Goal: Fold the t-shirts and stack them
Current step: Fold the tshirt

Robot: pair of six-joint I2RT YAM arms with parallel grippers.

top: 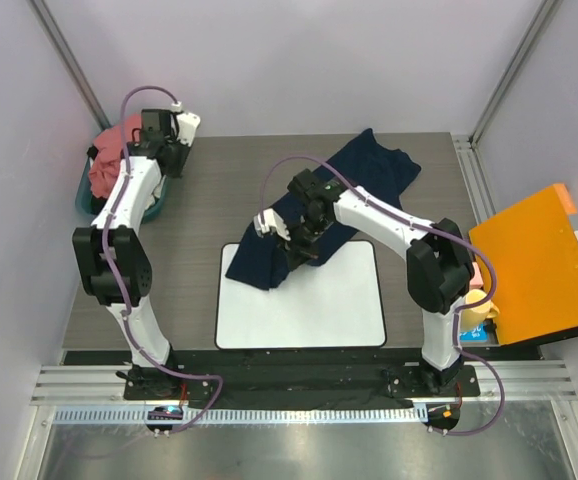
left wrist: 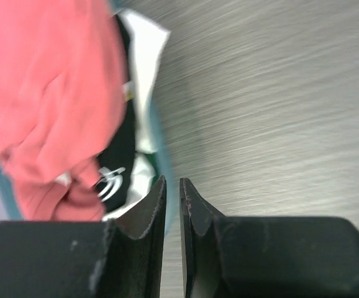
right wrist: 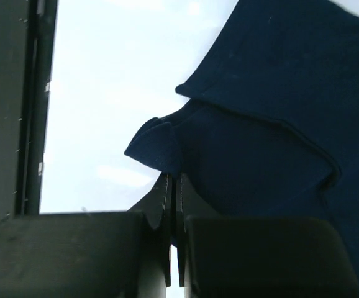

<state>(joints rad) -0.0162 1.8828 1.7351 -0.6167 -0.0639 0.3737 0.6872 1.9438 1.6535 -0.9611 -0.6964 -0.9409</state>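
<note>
Cloth of the navy t-shirt [top: 369, 175] is pinched between the right fingers [right wrist: 190, 200], which are closed tight on a small raised fold at the garment's edge. In the top view this grip is seen over the far left part of the white mat [top: 304, 315], near the middle of the counter [top: 219, 190]. The navy t-shirt is laid out crumpled on a diagonal. Its near end is draped over the mat's far left corner, and its far end is spread on the bare counter towards the back right.

The left fingers [left wrist: 151, 214] are held at the back left of the counter. They are parted only by a narrow slit, and nothing is gripped between them. Just beside them the salmon-pink t-shirt [top: 109, 165] is heaped in a teal basket [top: 82, 198], with a black garment [left wrist: 118, 155] bearing a white print tucked under it. An orange panel [top: 539, 265] is set at the counter's right edge, well apart from both shirts.
</note>
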